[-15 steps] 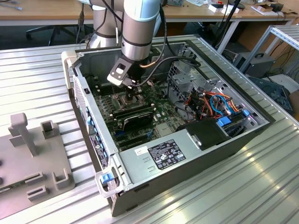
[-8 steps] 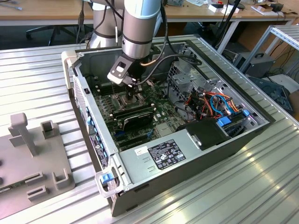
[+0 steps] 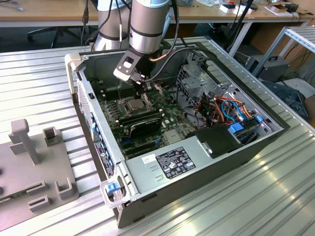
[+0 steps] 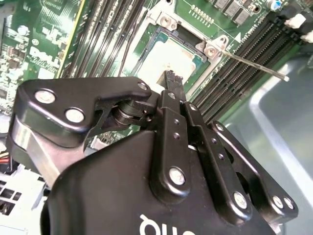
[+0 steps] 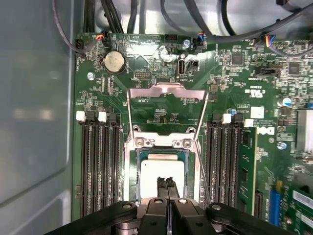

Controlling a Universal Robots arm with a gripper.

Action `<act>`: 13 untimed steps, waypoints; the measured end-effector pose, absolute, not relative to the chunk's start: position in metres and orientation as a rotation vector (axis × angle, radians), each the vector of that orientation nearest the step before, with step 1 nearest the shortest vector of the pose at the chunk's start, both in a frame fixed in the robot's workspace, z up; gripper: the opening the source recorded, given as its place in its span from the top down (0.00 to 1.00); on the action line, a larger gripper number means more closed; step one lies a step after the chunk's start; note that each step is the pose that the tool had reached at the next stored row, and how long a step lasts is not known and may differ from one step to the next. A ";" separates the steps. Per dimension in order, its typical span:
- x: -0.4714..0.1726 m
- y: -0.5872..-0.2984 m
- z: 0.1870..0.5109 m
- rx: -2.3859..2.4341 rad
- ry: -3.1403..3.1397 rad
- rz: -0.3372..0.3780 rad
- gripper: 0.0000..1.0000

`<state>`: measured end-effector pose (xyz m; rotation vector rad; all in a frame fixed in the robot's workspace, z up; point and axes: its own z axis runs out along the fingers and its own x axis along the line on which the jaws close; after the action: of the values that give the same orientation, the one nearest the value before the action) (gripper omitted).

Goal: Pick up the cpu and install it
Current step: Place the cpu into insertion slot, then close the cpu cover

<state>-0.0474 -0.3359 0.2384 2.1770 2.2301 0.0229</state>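
The black two-fingered gripper (image 5: 167, 182), fingers pressed together and pinching nothing, is hovering at the flat silver-grey square cpu (image 5: 154, 171). The cpu is lying in its socket, at eleven o'clock from the grey labelled power supply (image 3: 172, 164) in the exterior view. The closed tips are probably nudging it home, and the hinged metal frame (image 5: 166, 91) is standing open for access.

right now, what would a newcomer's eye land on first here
In the exterior view, the open computer case lies on a ribbed metal table, with the robot arm reaching down into it. In the first wrist view, the black gripper, shut, hangs right over the silver cpu lying in its socket, whose hinged socket frame is flipped open.
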 end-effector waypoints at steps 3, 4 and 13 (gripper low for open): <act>-0.047 -0.336 0.242 2.176 2.229 0.021 0.89; -0.047 -0.336 0.242 2.176 2.229 0.022 0.89; -0.047 -0.336 0.242 2.177 2.229 0.021 0.89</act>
<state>-0.0474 -0.3359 0.2424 2.1767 2.2290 0.0213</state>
